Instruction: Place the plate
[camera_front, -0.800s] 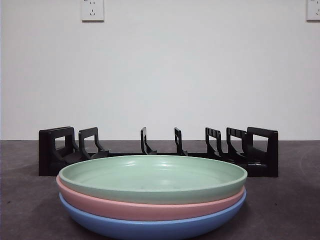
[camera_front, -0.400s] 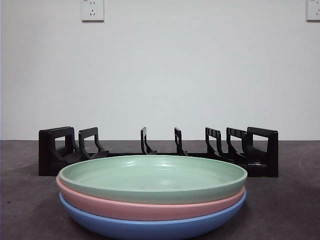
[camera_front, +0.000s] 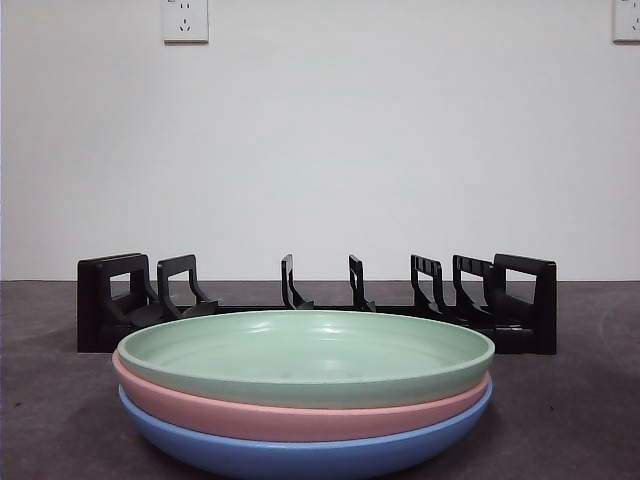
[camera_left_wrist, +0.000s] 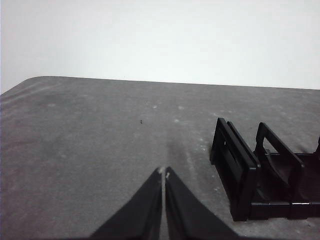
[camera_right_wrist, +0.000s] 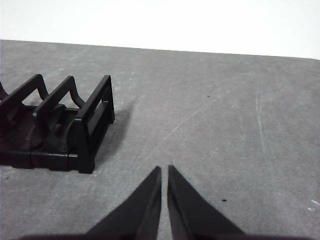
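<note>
Three plates are stacked near the camera in the front view: a green plate (camera_front: 305, 357) on top, a pink plate (camera_front: 300, 415) under it and a blue plate (camera_front: 300, 452) at the bottom. Behind them stands a long black plate rack (camera_front: 320, 300) with upright dividers. My left gripper (camera_left_wrist: 163, 173) is shut and empty, above bare table beside the rack's end (camera_left_wrist: 250, 175). My right gripper (camera_right_wrist: 164, 170) is shut and empty, beside the rack's other end (camera_right_wrist: 75, 125). Neither gripper shows in the front view.
The dark grey table (camera_front: 560, 410) runs to a white wall with two sockets, one at the left (camera_front: 185, 20). The table's rounded corner (camera_left_wrist: 35, 82) shows in the left wrist view.
</note>
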